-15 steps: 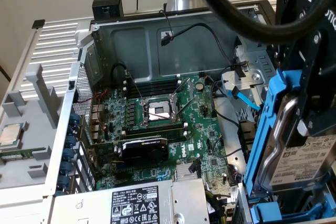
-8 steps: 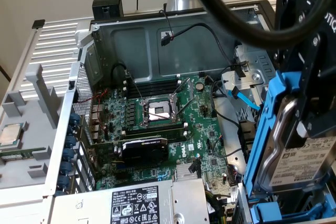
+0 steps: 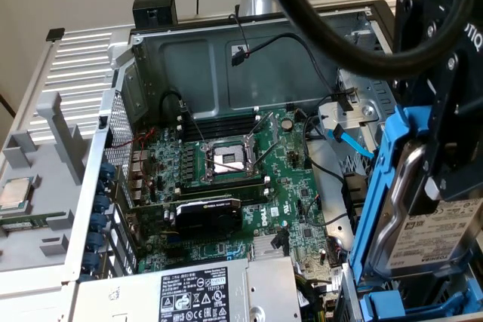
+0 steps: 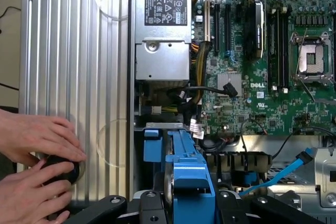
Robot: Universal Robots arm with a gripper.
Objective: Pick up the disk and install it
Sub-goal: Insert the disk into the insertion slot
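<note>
The disk (image 3: 411,186) is a silver metal drive with a white barcode label, framed by a blue plastic carrier (image 3: 383,186). It stands on edge at the exterior view's right, above the corner of the open computer case. My black gripper (image 3: 445,164) is shut on it from above. In the wrist view the carrier (image 4: 189,182) and the disk's silver edge (image 4: 169,182) sit between my gripper's (image 4: 184,205) black fingers (image 4: 105,208), over the case's drive bay area.
The open case holds a green motherboard (image 3: 226,164), a power supply (image 3: 196,295) and a loose blue cable (image 3: 355,145) by the bay. A small silver processor chip (image 3: 15,194) lies outside on the exterior view's left. A person's hands (image 4: 37,150) grip a black knob (image 4: 60,169) on the ribbed panel.
</note>
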